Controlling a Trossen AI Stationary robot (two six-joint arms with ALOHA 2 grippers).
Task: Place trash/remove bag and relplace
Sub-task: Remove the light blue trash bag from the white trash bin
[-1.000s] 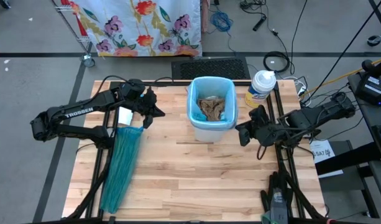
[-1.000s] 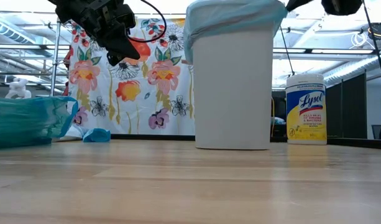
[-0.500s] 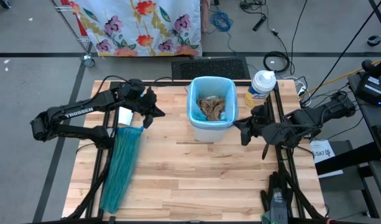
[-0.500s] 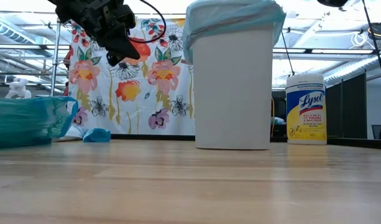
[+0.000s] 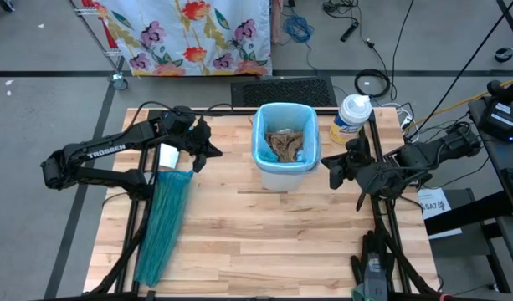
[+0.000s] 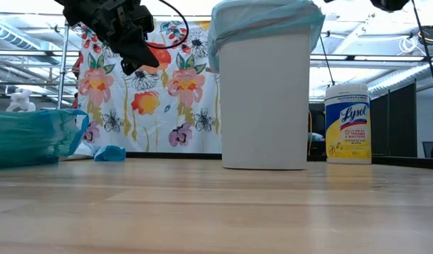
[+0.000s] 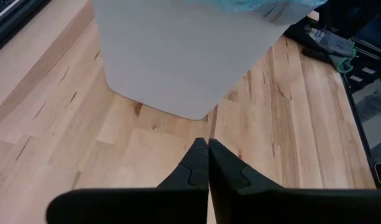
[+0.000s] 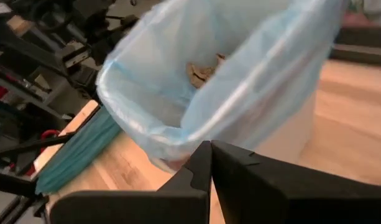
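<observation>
Pale-blue liner, the bag, is sitting in the white bin at the back middle of the wooden surface, its rim folded over the bin's top edge. Brown paper trash is lying inside it; in the right wrist view the scraps are showing through the bag's mouth.

Teal spare bag is lying stretched out along the surface's left side, well apart from the bin; the low view is showing its bunched end resting flat on the wood.

Left claw is hanging above the surface just left of the bin, clenched and grasping nothing; its fingers are pressing together and pointing at the bin's white wall.

Right claw is hovering just right of the bin, also clenched and empty, its fingers meeting in front of the bag's rim.

Wipes tub is standing at the back right, near the bin; floral cloth is hanging behind the surface.
</observation>
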